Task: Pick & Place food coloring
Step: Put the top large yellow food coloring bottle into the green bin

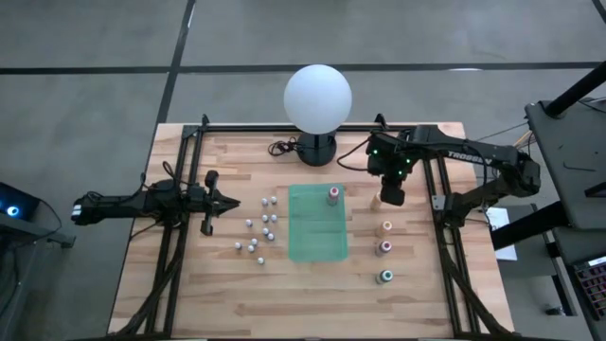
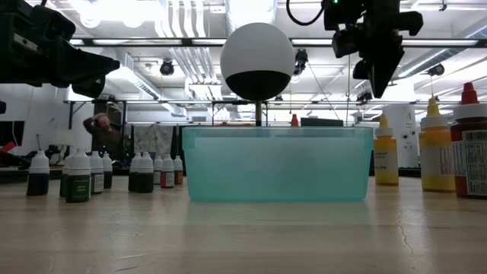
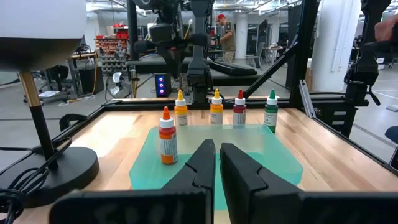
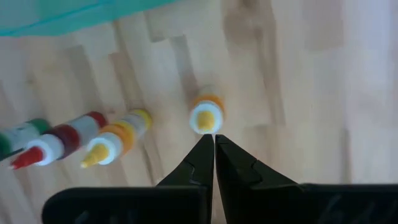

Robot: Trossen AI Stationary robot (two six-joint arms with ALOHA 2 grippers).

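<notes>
On the wooden table, the right gripper hovers pressed together just above a yellow-capped bottle; the left gripper waits, nearly closed

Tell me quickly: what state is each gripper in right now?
Left gripper: jaws closed, empty, at the table's left side.
Right gripper: jaws closed, empty, above a yellow-topped bottle.

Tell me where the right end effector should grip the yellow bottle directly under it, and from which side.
Grip the yellow bottle around its cap and neck, from straight above. It stands upright, apart from its neighbours, and the right end effector hangs over it, fingers shut, so they would need to open first.
</notes>
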